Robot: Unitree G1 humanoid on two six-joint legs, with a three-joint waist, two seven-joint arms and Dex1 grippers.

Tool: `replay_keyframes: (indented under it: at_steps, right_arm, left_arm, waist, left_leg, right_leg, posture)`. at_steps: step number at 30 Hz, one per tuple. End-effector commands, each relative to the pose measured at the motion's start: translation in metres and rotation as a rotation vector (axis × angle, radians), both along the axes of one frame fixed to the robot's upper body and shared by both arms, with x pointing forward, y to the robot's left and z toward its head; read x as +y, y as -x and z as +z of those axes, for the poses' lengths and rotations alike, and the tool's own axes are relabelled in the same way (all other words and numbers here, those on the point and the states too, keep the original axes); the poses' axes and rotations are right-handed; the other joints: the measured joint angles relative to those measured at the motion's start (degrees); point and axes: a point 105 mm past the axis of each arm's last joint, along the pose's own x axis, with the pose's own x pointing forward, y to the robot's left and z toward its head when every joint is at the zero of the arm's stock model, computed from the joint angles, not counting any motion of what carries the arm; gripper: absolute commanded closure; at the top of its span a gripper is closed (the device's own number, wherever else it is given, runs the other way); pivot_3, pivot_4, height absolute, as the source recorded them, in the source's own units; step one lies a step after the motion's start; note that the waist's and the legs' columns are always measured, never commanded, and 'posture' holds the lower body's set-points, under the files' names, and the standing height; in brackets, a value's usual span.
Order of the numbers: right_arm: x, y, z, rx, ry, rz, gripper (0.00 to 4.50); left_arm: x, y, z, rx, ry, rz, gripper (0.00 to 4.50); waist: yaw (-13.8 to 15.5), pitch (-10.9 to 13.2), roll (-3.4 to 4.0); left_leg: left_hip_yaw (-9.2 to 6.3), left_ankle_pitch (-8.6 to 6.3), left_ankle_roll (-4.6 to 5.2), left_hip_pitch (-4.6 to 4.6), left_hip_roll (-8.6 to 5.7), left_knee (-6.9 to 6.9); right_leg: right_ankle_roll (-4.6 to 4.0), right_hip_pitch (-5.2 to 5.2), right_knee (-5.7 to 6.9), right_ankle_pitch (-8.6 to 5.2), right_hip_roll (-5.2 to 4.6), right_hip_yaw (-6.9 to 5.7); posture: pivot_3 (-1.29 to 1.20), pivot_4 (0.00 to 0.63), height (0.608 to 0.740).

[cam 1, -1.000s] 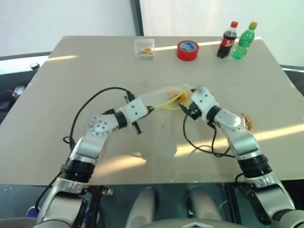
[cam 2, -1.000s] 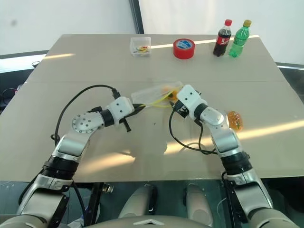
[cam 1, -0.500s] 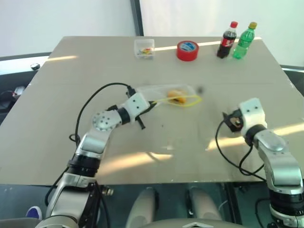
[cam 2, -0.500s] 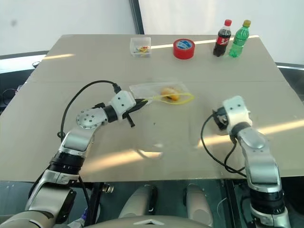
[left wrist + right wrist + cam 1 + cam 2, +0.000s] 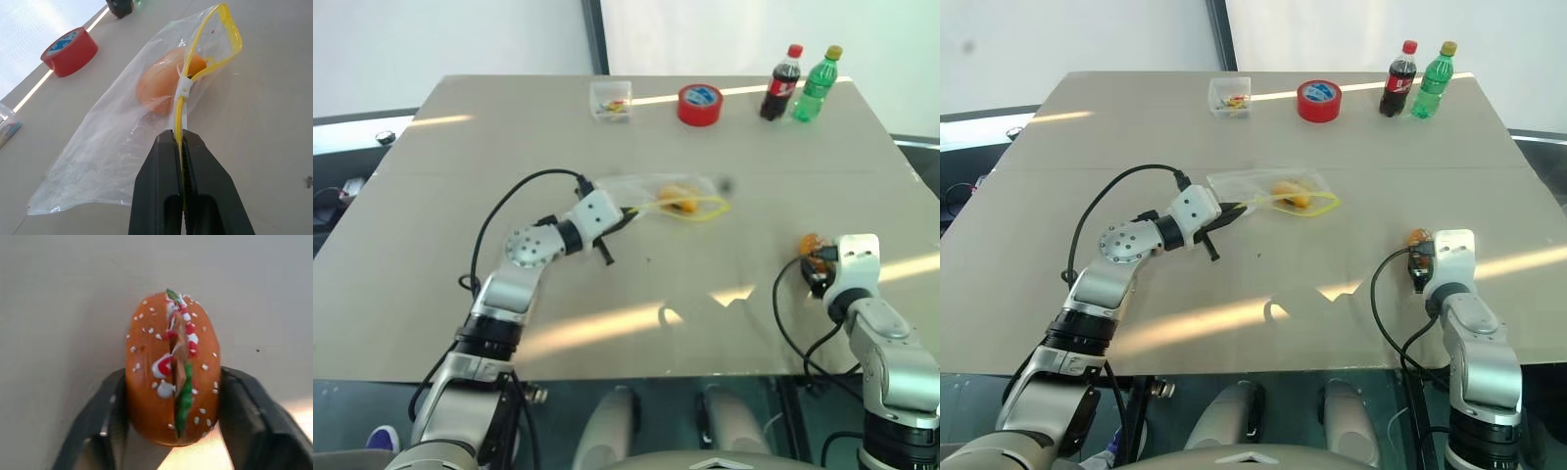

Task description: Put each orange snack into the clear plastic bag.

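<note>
Clear plastic bag (image 5: 1268, 191) is lying mid-table, its yellow strip pinched between the pressed-together fingers of the left gripper (image 5: 180, 142); one orange snack (image 5: 164, 85) is sitting inside. Well to the right of the bag, near the table's (image 5: 1087, 127) right edge, the right gripper (image 5: 171, 406) is clasping the second orange snack (image 5: 172, 367), bare tabletop lying between.

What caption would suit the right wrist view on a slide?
Right gripper with black fingers on both sides of an orange snack, speckled white with a red-and-green seam, above the table.
</note>
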Motion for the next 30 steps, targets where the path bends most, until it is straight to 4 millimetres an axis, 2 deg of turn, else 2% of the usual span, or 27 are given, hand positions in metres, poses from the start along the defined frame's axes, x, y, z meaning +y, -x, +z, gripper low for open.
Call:
replay_keyframes:
  at_steps: [1,3,7,12,18,24,30]
  right_arm:
    - [0.014,-0.005,0.027,-0.113,0.036,0.112,3.03]
    - [0.041,-0.008,0.036,-0.145,0.052,0.248,3.03]
    - [0.083,-0.018,0.041,-0.162,0.051,0.408,3.03]
    - [0.115,-0.028,0.044,-0.163,0.069,0.547,3.03]
    - [0.136,-0.04,0.043,-0.149,0.108,0.652,3.03]
    - [0.155,-0.055,0.05,-0.178,0.085,0.701,3.03]
    - [0.176,-0.062,0.05,-0.192,0.09,0.804,3.03]
  left_arm:
    - [-0.002,0.0,0.014,-0.045,0.028,-0.008,4.5]
    - [-0.002,0.001,0.014,-0.044,0.034,-0.007,4.5]
    - [-0.003,0.002,0.014,-0.042,0.036,-0.011,4.5]
    - [-0.004,0.004,0.014,-0.044,0.031,-0.015,4.5]
    - [-0.007,0.012,0.014,-0.065,0.008,-0.043,4.5]
    - [-0.01,0.028,0.01,-0.051,0.0,-0.082,4.5]
    - [-0.009,0.039,0.002,-0.046,-0.052,-0.123,4.5]
  waist:
    - [0.0,0.0,0.0]
    - [-0.2,0.0,0.01]
    - [-0.4,0.0,0.01]
    - [-0.1,0.0,0.0]
    - [-0.1,0.0,0.01]
    - [-0.3,0.0,0.01]
    - [-0.2,0.0,0.01]
  left_leg:
    - [0.0,0.0,0.0,0.0,-0.01,0.0]
    - [0.03,0.0,0.0,0.0,-0.01,0.0]
    - [0.02,0.0,0.0,0.04,0.02,0.0]
    - [0.0,0.0,0.0,0.01,0.0,0.03]
    - [-0.04,0.0,-0.01,-0.05,-0.01,0.02]
    - [-0.02,0.0,-0.01,-0.03,0.03,0.0]
    - [-0.02,0.0,0.0,-0.03,0.02,0.0]
  right_leg:
    - [0.0,0.0,0.0,0.0,0.0,0.0]
    - [0.0,0.0,0.0,0.0,0.0,0.02]
    - [0.0,0.0,0.02,0.0,0.09,0.01]
    - [0.0,0.0,0.02,0.0,0.02,0.0]
    - [0.0,0.0,-0.06,0.0,0.0,-0.05]
    - [0.0,-0.02,-0.05,0.0,0.01,-0.02]
    - [0.0,-0.01,-0.05,0.0,0.0,-0.03]
  posture:
    - [0.0,0.15,0.74]
    - [0.0,0.15,0.74]
    - [0.0,0.15,0.74]
    - [0.0,0.15,0.74]
    - [0.0,0.15,0.74]
    - [0.0,0.15,0.74]
    - [0.0,0.15,0.74]
